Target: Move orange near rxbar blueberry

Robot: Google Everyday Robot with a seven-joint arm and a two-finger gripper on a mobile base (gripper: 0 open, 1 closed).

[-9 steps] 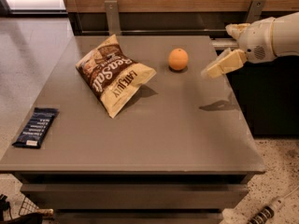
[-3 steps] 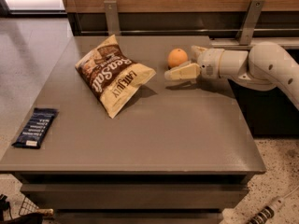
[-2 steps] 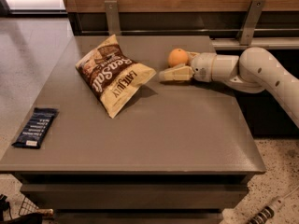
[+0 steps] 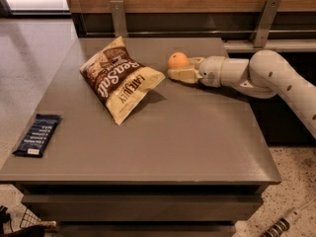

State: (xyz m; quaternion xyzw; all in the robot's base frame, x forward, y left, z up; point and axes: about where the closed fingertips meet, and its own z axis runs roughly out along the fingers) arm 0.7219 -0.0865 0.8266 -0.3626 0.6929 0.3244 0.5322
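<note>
Orange [image 4: 177,59]: back of desk [image 4: 197,132], between the closing fingers of the gripper [image 4: 180,67].

Resting on the desk near the far edge, just right of chip bag [image 4: 121,83]. Gripper brought in from the right over the last seconds, now partly shut and closing around the fruit: near finger low in front, far finger mostly hidden behind. Contact with the skin hard to make out; not lifted. Judged: reach done, closing under way, carry pending. rxbar blueberry [image 4: 37,135] at the front-left edge, well apart, with the chip bag roughly across the direct line. Arm [image 4: 266,73] cut off at the right border; base out of view.
</note>
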